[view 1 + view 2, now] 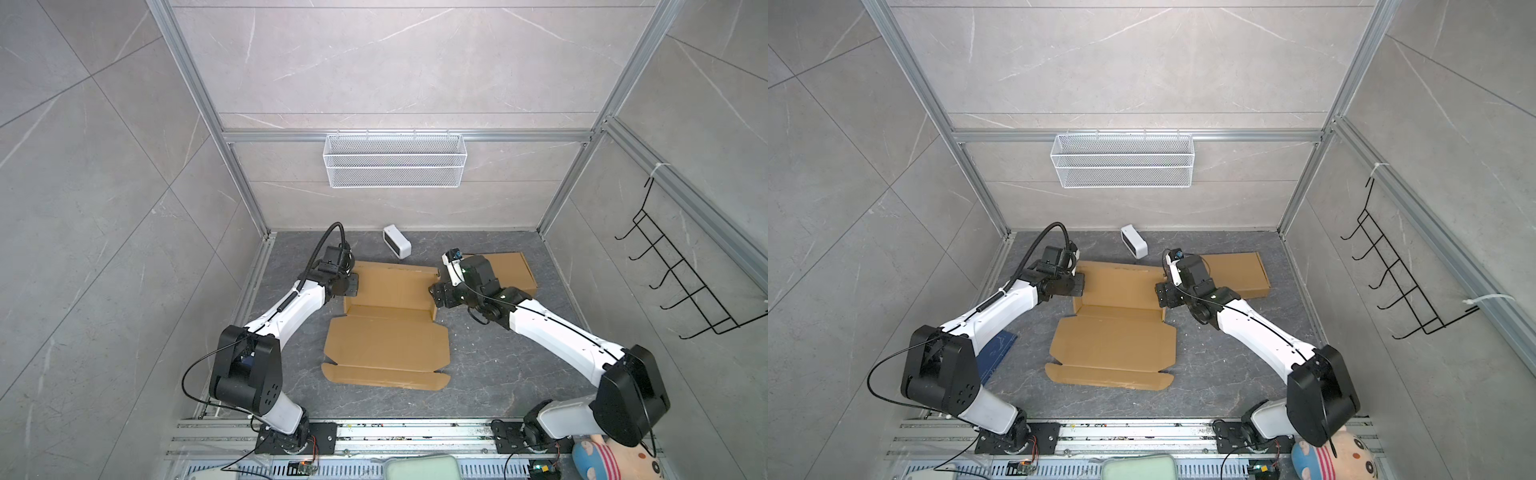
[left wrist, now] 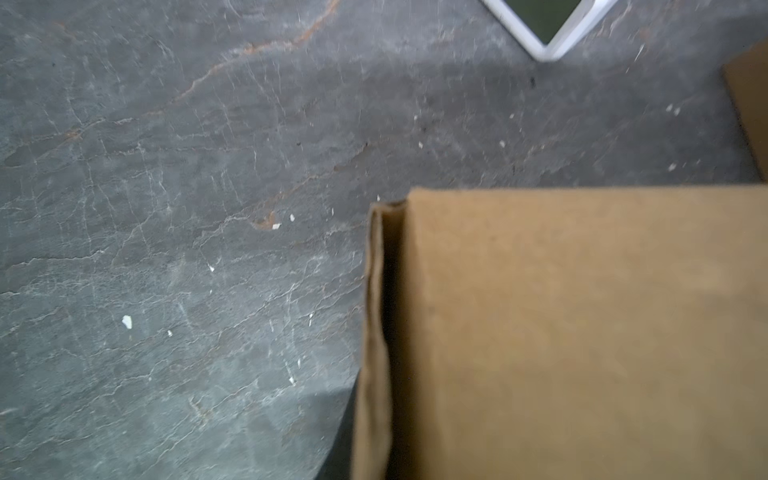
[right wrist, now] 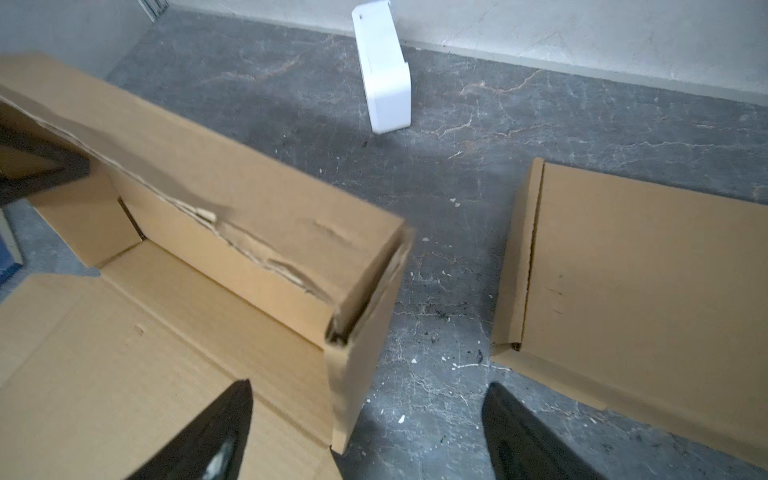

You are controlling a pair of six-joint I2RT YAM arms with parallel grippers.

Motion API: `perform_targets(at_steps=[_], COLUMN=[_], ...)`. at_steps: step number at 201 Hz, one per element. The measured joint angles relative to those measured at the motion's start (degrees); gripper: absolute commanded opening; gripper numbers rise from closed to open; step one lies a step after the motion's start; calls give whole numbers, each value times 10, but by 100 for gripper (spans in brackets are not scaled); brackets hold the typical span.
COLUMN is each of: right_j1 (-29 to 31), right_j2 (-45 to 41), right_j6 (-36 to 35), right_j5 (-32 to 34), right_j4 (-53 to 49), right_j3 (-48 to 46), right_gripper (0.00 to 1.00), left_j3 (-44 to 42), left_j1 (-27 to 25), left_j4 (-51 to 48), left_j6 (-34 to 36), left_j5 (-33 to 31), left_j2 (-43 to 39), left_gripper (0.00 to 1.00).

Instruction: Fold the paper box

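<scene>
My right pincer (image 3: 369, 386) stands wide, its black fingers astride the right wall of the brown corrugated cardboard box (image 3: 166, 374). My left pincer (image 1: 352, 286) is closed at the left wall. Back and side walls look raised, mid dark stone tabletop (image 1: 478, 374); the lid lies flat, not yet closed.

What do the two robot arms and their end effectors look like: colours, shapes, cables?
The left arm and the right arm have white tapered shells, black joint housings and black base plates. A thin black cable runs along each; the left arm carries a thick ribbed black hose. The right end effector has two black tapering fingers; the left end effector is black.
</scene>
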Motion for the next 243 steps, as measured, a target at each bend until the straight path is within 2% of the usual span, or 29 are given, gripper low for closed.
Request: perform_targets(at_steps=[40,81,121,170,243], right_j1=[-29,-36,-36,-36,-36], right_j2=[-64,-71,-67,-65,-79], right_j6=[8,8,17,29,38], right_j5=[-21,-21,-36,-55,-68], right_j4=[-13,-12,-2,12,14], right_j3=[7,9,-8,-35,-79], right_gripper=[87,86,85,84,82], left_j3=[91,199,221,238,263], left_j1=[16,19,19,19,19], left_j4=[-136,-282,-382,-432,-442], left_j6=[43,84,101,106,107], left_j5=[34,56,41,-3,-19], left_j2=[32,76,113,154,256], left_gripper=[0,0,0,0,1])
